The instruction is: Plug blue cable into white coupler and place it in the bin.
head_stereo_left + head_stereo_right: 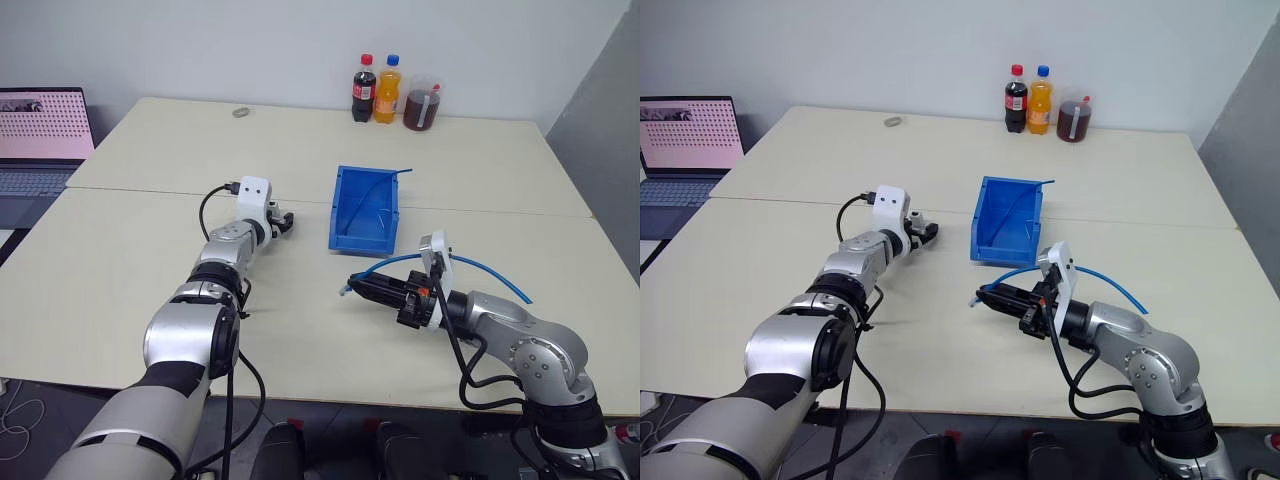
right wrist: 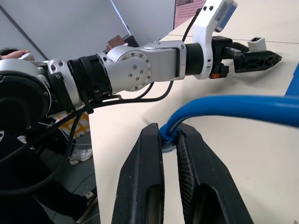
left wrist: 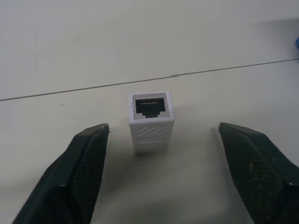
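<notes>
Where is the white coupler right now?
The white coupler stands upright on the table, between the open left gripper's fingers without touching them, left of the bin.

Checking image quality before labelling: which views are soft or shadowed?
Left wrist view: white coupler sharp, casting a faint shadow; near tool fingers soft. Right wrist view: blue cable crisp. Left eye view: even light, bin clear.

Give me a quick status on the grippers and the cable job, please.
Left gripper open around white coupler, not touching. Right gripper shut on blue cable. Bin waiting, path clear.
</notes>
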`<state>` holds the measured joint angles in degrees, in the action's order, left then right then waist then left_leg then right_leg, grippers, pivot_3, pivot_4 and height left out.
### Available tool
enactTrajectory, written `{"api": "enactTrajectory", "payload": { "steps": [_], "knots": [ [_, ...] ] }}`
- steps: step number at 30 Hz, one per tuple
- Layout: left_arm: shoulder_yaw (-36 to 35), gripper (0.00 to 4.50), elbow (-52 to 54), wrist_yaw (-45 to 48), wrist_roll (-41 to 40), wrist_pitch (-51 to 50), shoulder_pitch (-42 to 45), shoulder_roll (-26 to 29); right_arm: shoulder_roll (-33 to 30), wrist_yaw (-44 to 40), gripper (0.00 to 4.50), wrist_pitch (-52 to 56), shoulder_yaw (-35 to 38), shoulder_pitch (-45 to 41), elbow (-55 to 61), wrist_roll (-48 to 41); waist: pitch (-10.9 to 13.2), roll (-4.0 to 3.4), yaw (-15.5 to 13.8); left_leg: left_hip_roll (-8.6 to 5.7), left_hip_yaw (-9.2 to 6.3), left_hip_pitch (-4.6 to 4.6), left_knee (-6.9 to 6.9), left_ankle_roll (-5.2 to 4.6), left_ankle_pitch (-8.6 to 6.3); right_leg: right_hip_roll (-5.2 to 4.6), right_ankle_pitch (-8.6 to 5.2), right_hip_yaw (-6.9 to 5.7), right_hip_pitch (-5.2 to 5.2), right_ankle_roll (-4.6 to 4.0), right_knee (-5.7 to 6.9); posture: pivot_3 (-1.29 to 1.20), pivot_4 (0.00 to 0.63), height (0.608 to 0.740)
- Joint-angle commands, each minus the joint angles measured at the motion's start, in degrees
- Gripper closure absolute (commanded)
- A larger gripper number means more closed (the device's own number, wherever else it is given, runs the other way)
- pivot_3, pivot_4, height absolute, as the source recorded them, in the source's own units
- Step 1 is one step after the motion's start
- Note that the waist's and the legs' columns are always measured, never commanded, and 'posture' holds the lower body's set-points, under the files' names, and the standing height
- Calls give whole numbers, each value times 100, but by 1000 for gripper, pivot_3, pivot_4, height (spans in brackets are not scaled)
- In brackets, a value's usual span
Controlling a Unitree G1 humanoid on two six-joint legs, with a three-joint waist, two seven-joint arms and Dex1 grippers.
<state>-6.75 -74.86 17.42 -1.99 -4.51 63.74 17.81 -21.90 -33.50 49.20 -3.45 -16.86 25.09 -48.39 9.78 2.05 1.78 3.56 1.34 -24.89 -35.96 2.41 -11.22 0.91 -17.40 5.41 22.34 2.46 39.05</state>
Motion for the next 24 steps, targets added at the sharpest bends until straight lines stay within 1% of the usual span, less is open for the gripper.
{"api": "enactTrajectory", "payload": {
  "steps": [1,2,8,9,11,12,17,19,22,24],
  "knots": [
    [-54,1354,-5,-76,68,138,233,3,24,38,4391,-119,40,4,298,-17,0,0,0,0,0,0,0,0,0,0,0,0,0,0,0,0,150,740],
    [-57,1666,-10,-84,76,140,237,0,23,41,4391,-119,41,11,304,-18,0,0,0,0,0,0,0,0,0,0,0,0,0,0,0,0,150,740],
    [-38,2762,-31,-113,163,168,233,-46,7,95,4391,-113,38,65,378,-5,0,0,0,0,0,0,0,0,0,0,0,0,0,0,1,0,150,740],
    [-42,3110,-31,-114,170,170,224,-50,6,107,4391,-114,37,72,389,-4,0,0,0,0,0,0,0,0,0,0,0,-1,0,0,1,0,150,740],
    [-39,3373,-31,-115,186,174,198,-50,1,124,4391,-118,37,77,397,1,0,0,0,0,0,0,0,0,0,0,0,0,0,0,1,0,150,740],
    [-40,3657,-28,-108,190,180,178,-48,-2,128,4391,-121,35,83,402,7,0,0,0,0,0,0,0,0,0,0,0,0,0,0,1,0,150,740],
    [-57,3708,32,101,182,235,-69,63,-33,146,4391,-155,5,137,459,69,0,0,0,0,0,0,0,0,0,0,0,0,0,0,2,0,150,740],
    [-71,3708,106,330,141,266,-222,158,-55,151,4391,-160,19,187,513,80,-1,0,6,0,1,1,0,0,0,0,0,1,0,0,3,0,150,740],
    [-25,3708,535,1157,41,365,-590,373,-179,126,4391,-151,131,330,658,55,-2,-2,24,2,2,3,0,1,0,1,1,1,0,-1,4,0,150,740],
    [78,3708,1157,1822,-45,353,-976,528,-295,107,4391,-161,196,431,776,52,-2,-2,39,3,5,5,1,1,0,1,1,3,0,-1,6,0,150,740]
  ]
}}
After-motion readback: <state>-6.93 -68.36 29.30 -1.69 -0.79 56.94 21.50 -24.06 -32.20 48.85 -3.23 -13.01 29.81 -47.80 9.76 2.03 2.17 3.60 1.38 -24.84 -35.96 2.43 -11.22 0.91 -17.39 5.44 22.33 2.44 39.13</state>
